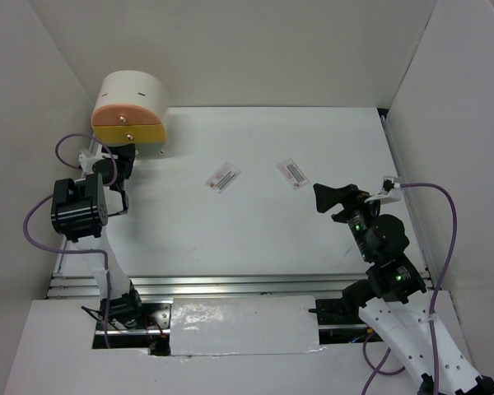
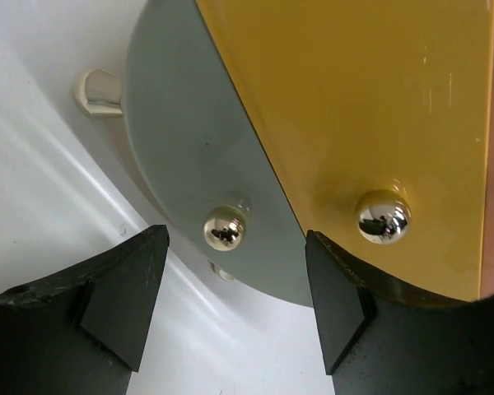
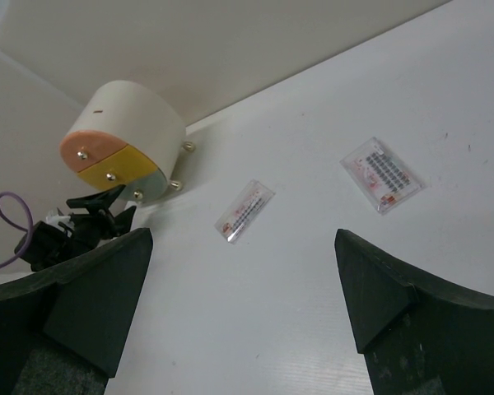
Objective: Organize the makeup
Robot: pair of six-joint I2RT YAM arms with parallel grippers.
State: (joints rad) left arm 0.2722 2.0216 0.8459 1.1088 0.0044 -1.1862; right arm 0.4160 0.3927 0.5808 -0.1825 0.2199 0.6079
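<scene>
Two white printed sachets lie flat on the table: one [image 1: 223, 176] left of centre and one [image 1: 292, 173] to its right. They also show in the right wrist view, the left one [image 3: 244, 211] and the right one [image 3: 382, 174]. My left gripper [image 1: 122, 164] is open and empty, right in front of the drawer box [image 1: 132, 107]. Its fingers flank the gold knob [image 2: 224, 228] of the grey bottom drawer without touching it. My right gripper [image 1: 323, 197] is open and empty, apart from both sachets. No palettes or pencils are in view.
The rounded cream box has a pink drawer, a yellow drawer [image 2: 370, 123] with its own knob [image 2: 383, 216], and a grey bottom drawer [image 2: 198, 156], all shut. White walls close the table on the left, back and right.
</scene>
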